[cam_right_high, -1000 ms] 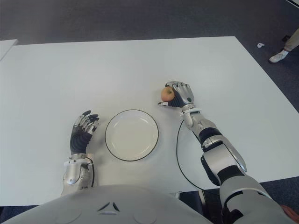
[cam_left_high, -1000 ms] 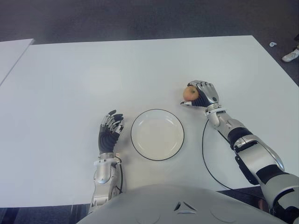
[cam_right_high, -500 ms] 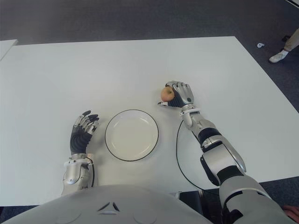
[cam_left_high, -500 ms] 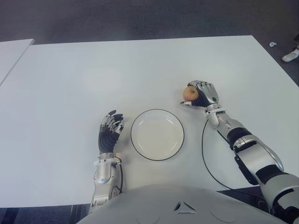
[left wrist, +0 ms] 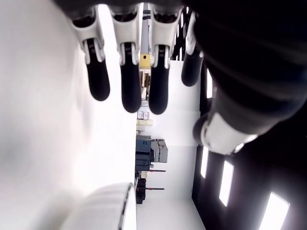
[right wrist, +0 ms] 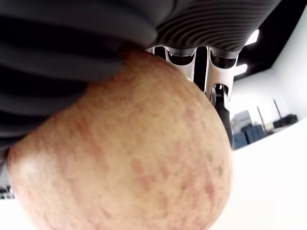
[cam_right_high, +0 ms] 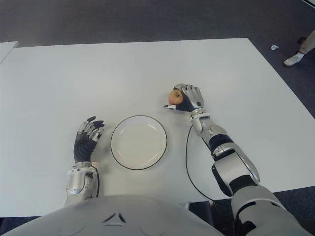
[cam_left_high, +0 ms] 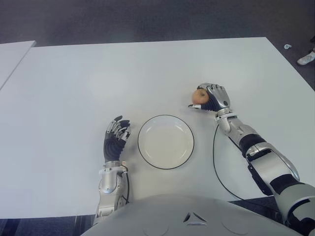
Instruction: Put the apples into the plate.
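The right hand (cam_left_high: 212, 98) is clamped on the round reddish-yellow apple (cam_left_high: 199, 96), far-right of the empty white black-rimmed plate (cam_left_high: 166, 141); next, carry it leftward and nearer, then release. The left hand (cam_left_high: 115, 139), fingers apart, shows left of the plate.

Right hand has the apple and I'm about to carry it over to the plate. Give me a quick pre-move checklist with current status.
1. Grasp: right hand is closed on the apple, which fills the right wrist view: ok.
2. Apple clear of the table: cannot tell.
3. Plate holds nothing, room to place: ok.
4. Path from apple to plate across the table shows nothing in between: ok.
5. Left hand shows left of the plate, fingers spread, holding nothing, off the route: ok.
6. Black cable loops by the right forearm, near the plate: watch, cannot tell if it will snag.
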{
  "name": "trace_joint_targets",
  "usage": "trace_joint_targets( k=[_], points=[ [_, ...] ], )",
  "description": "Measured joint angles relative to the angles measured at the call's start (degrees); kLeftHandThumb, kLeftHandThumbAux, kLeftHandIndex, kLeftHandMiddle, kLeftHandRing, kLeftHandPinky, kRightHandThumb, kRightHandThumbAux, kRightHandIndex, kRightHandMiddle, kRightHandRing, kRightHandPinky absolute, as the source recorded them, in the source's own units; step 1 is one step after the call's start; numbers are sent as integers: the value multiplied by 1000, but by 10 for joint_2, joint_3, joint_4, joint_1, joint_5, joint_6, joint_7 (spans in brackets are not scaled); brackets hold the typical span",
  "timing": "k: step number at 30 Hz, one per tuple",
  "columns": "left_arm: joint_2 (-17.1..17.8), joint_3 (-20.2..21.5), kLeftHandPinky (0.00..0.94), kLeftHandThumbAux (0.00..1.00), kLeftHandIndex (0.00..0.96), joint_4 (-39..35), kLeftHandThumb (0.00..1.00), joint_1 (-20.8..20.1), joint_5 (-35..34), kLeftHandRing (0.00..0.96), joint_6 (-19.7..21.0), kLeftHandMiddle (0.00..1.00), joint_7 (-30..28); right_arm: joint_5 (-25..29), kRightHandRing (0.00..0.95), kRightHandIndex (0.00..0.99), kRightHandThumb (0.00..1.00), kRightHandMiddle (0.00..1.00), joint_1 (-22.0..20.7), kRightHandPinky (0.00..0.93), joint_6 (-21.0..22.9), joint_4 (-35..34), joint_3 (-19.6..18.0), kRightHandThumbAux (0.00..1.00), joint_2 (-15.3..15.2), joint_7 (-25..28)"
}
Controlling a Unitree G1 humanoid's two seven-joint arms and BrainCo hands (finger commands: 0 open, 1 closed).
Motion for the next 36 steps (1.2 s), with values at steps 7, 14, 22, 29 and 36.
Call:
trace_joint_targets(
  k=[7, 14, 22, 29, 36],
  points=[
    [0, 1, 329, 724, 222, 4, 394, -7, 1, 336, -1, 342, 0, 19, 831, 398, 856, 530, 19, 825, 1, -120, -34, 677, -24, 32],
    [2, 1, 332, 731, 226, 16, 384, -13, 2, 337, -1, 341, 0, 26, 861, 397, 855, 537, 70, 852, 18, -285, -65, 677, -32, 72],
    [5, 1, 344, 748, 235, 22, 395, -21, 7, 342, 0, 344, 2, 14, 877, 404, 857, 543, 135, 861, 38, -417, -82, 675, -26, 102],
    [5, 0, 341, 737, 228, 22, 409, -23, 7, 346, 1, 347, 2, -14, 876, 406, 857, 543, 176, 864, 43, -508, -86, 674, -24, 115],
    [6, -1, 339, 724, 230, 22, 425, -26, 7, 346, 1, 348, 3, -33, 867, 407, 857, 542, 215, 848, 41, -563, -81, 673, -21, 134]
  ],
)
